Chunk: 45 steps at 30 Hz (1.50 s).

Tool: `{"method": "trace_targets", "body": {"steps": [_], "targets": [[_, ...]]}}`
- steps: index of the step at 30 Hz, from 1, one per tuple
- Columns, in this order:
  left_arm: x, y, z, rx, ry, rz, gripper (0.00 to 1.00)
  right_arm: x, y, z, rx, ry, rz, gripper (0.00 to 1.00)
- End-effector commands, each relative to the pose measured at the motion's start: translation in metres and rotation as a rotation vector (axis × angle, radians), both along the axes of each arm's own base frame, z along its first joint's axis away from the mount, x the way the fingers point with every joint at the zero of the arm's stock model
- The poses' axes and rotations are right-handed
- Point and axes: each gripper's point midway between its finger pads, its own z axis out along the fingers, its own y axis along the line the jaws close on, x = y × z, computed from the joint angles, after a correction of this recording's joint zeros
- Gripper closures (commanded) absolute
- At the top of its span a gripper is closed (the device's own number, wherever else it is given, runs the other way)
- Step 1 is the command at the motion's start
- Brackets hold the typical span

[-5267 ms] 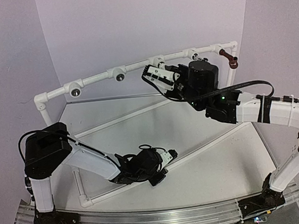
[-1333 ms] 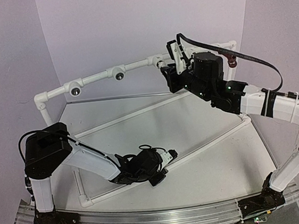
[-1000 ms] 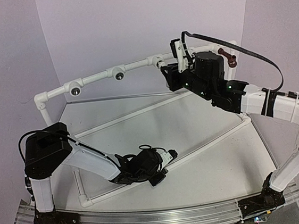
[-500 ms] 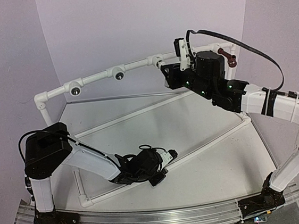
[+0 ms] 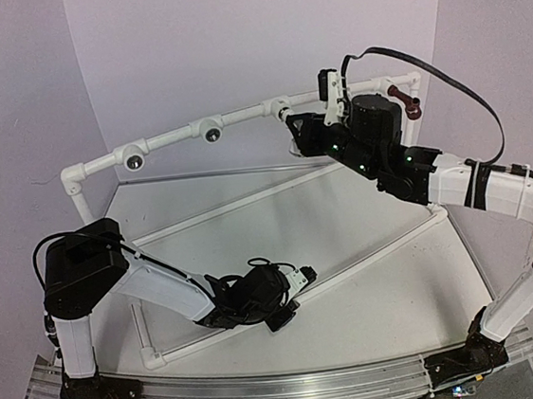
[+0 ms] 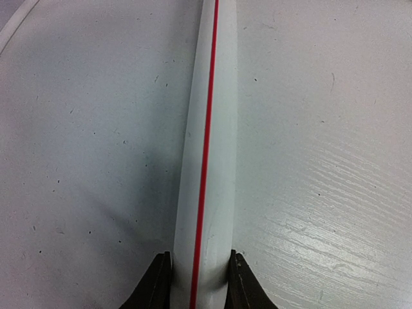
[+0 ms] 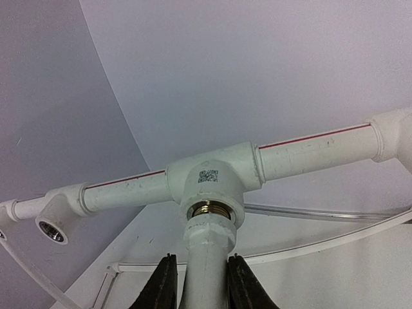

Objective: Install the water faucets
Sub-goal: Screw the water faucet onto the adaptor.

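- My right claw (image 7: 199,277) is raised to the rail (image 5: 169,136) at the back of the table (image 5: 353,295), its two dark fingers closed tight on the white faucet (image 7: 206,248).
- The white faucet stands upright between those fingers. Its collared top end meets the brass ring (image 7: 207,208) in the mouth of a white tee (image 7: 215,177); how far in it sits I cannot tell.
- A small black QR code (image 7: 207,175) is printed on the front of the tee, the only marking I can see, and it is too small to make out.
- A thin red line runs along the rail on either side of the tee.
- Further left on the rail a second tee (image 7: 55,222) shows a metal-threaded hole facing out.
- The red-brown faucet (image 5: 407,103) sits at the rail's right corner, just beyond my right wrist.
- My left claw (image 6: 199,280) is low over the table, pinched shut on a white pipe (image 6: 206,148) that lies flat there. A red stripe runs the length of this pipe.
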Motion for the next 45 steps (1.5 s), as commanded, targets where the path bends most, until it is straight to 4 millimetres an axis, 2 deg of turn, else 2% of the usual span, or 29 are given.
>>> {"method": "trace_targets", "body": {"steps": [1, 17, 35, 45], "targets": [[-0.059, 0.104, -0.116, 0.410, 0.282, 0.104, 1.00, 0.017, -0.021, 0.035, 0.186, -0.068, -0.074, 1.00], [-0.059, 0.104, -0.117, 0.413, 0.282, 0.101, 1.00, 0.020, -0.022, 0.027, 0.328, -0.006, -0.076, 1.00], [-0.059, 0.103, -0.118, 0.413, 0.284, 0.104, 1.00, 0.026, -0.028, 0.009, 0.494, 0.064, -0.116, 1.00], [-0.059, 0.104, -0.118, 0.416, 0.285, 0.103, 1.00, 0.030, -0.023, 0.010, 0.586, 0.097, -0.100, 1.00]]}}
